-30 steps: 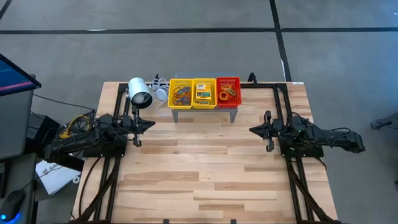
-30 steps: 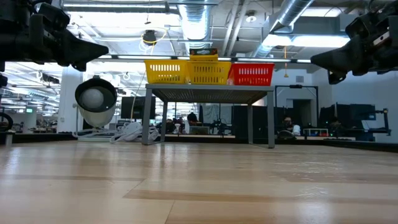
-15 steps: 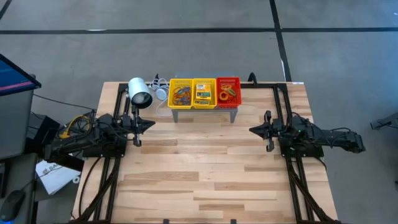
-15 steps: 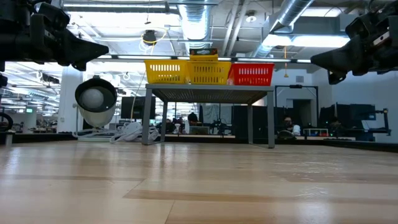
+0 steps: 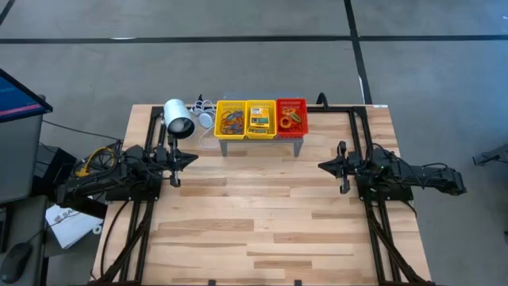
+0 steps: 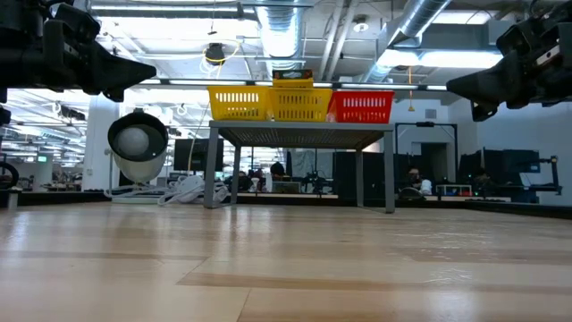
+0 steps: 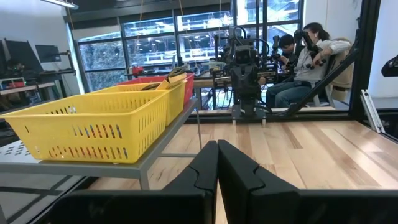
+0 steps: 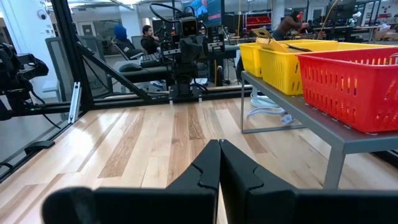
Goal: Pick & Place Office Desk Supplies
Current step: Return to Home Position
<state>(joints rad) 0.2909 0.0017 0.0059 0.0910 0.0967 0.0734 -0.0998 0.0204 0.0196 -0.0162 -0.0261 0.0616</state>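
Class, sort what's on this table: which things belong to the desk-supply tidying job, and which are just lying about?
Job: rubber-band basket, crayon-box basket, red basket of rings, left pincer, right pincer.
Just there: grey stand under the baskets, white lamp, white cable.

The table (image 5: 262,222) is showing pale wooden planks, smooth, and in the low view it is throwing back a soft sheen. The left yellow basket (image 5: 231,119), the middle yellow basket (image 5: 260,118) and the red basket (image 5: 291,117) are looking like slotted plastic, faintly glossy. The shelf (image 6: 304,128) under them is reading as matt grey metal. The left tool (image 7: 217,149) and right tool (image 8: 219,148) are looking smooth, matt black. The lamp (image 5: 178,119) is gleaming white.
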